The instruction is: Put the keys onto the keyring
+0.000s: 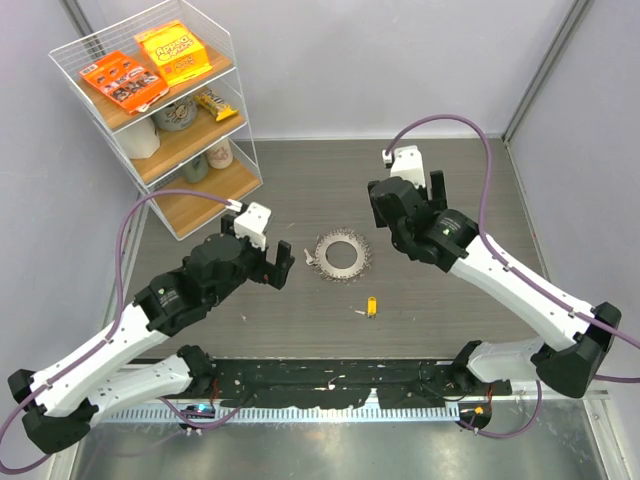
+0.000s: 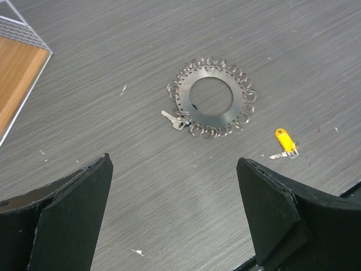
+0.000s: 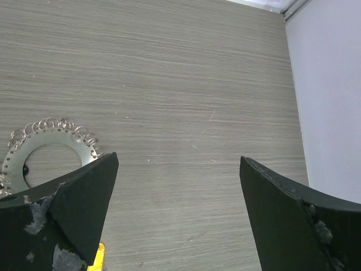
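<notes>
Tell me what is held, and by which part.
Nothing is held: both arms' jaws stand open. The keyring, silver key and yellow key lie on the table.

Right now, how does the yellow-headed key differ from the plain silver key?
The yellow-headed key has a bright yellow head, while the plain silver key is bare metal all over. The plain silver key lies against the rim of the keyring, though I cannot tell whether it is hooked on. The yellow-headed key lies well apart from it. Both lie flat on the table, are far smaller than the keyring, and are not held.
</notes>
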Controlling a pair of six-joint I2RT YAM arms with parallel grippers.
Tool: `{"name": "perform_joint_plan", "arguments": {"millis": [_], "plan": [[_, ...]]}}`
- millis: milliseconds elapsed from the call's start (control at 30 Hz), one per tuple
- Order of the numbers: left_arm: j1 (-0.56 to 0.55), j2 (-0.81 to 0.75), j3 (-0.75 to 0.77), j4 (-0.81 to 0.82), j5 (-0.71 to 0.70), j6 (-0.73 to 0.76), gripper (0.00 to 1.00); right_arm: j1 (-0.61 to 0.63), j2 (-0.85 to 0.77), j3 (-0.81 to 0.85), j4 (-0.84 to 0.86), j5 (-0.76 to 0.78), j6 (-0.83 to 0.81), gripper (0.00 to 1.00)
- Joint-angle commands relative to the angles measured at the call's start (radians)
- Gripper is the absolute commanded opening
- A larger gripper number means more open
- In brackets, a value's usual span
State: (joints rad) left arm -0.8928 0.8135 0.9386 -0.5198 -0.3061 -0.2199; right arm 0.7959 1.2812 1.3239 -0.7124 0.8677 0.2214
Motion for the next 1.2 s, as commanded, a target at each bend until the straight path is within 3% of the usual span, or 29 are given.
{"name": "perform_joint_plan", "arguments": {"millis": [0,200,500,667,833,1000,1167], "plan": [[-0.001,0.006,-0.006,0.012,-0.093,0.03,1.0,0.006,-0.075,0.014,-0.042,0.047,0.047,0.95],[-0.001,-0.01,-0.044,0.073,-0.223,0.051,1.0,0.006,-0.183,-0.021,-0.047,-0.035,0.042,0.95],[-0.001,-0.016,-0.089,0.073,-0.073,0.027,1.0,0.006,-0.295,-0.167,0.024,-0.206,-0.007,0.95],[-0.001,-0.054,-0.17,0.139,-0.113,-0.044,0.98,0.008,-0.298,-0.201,0.076,-0.37,-0.089,0.95],[-0.001,-0.051,-0.262,0.208,-0.134,-0.104,0.96,0.009,-0.194,-0.177,0.103,-0.426,-0.214,0.96],[-0.001,-0.06,-0.311,0.172,-0.241,-0.177,0.96,0.016,-0.083,-0.172,0.198,-0.588,-0.374,1.0],[0.0,-0.128,-0.403,0.225,-0.376,-0.164,0.96,0.028,-0.014,-0.18,0.284,-0.72,-0.609,0.97]]}}
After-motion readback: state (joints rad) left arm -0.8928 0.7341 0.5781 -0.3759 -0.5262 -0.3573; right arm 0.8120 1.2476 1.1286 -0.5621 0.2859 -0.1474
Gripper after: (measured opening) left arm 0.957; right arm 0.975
